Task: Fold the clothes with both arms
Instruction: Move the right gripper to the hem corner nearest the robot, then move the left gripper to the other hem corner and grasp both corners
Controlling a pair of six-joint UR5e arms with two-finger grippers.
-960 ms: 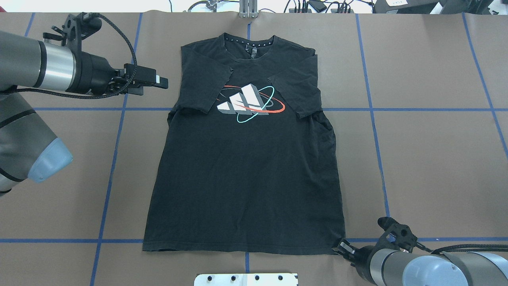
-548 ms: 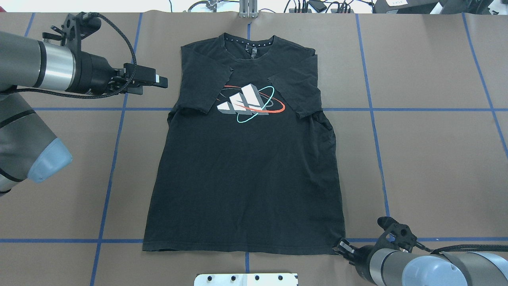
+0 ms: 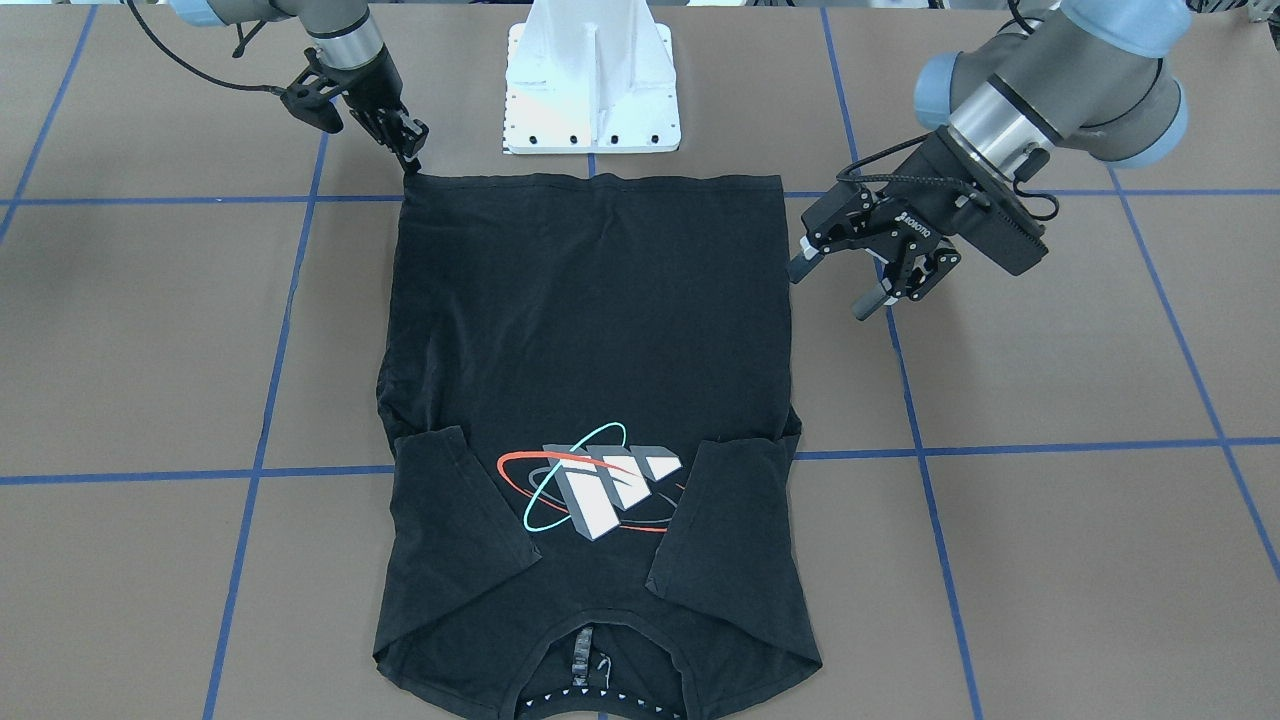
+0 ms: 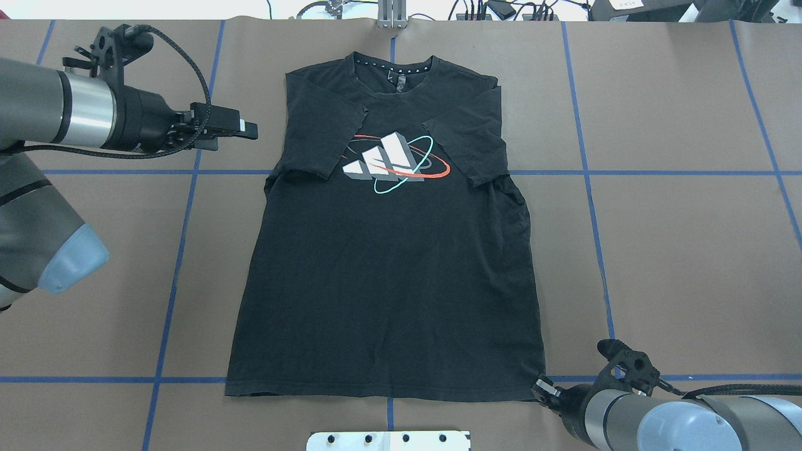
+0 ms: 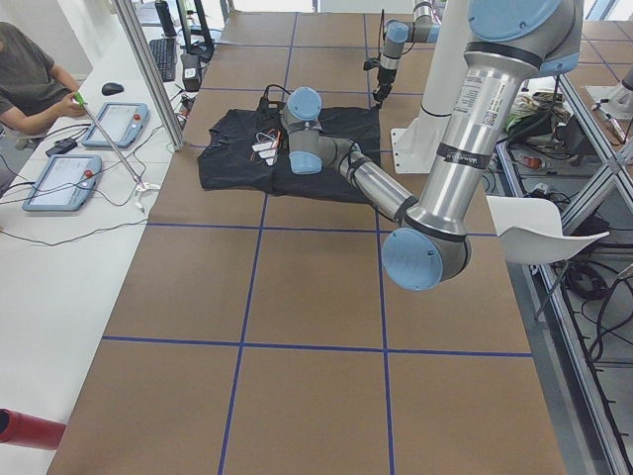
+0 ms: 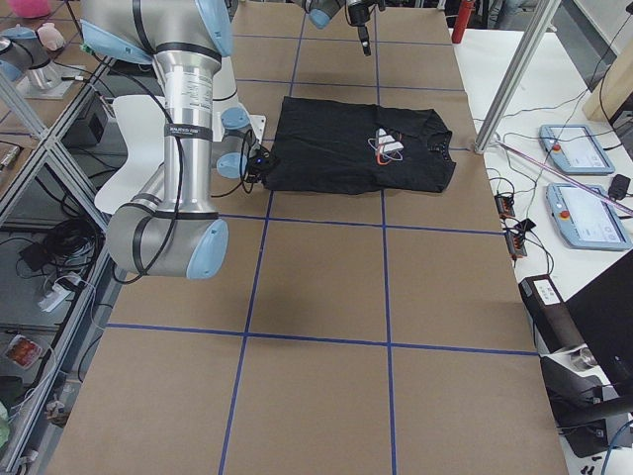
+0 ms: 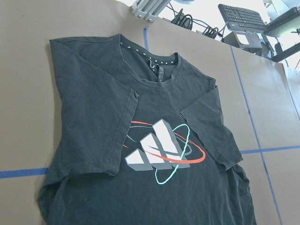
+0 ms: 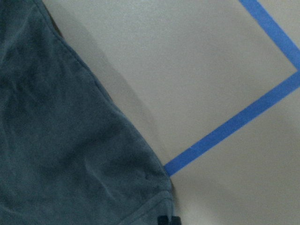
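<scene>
Exterior front-facing view: what is worrying you here?

The black short-sleeved cotton T-shirt is lying flat mid-counter, sleeves turned in, hem toward the robot-side edge. The black two-finger right end effector is touching the hem corner. I cannot tell whether it is pinching cloth or pressed together beside it. If it is catching only the top layer, I judge the corner is going to slip out, or the layers are going to part, once it is lifting.

And the other arm?

The black left end effector is hanging with fingers spread near the shirt's side edge, gripping nothing. If one arm is pulling alone, the shirt is likely skewing across the brown paper-covered counter.

Anything standing in the way?

The white pedestal base plate is sitting just beside the hem, clear of the right arm. Blue tape lines are lying flat, blocking nothing.
</scene>
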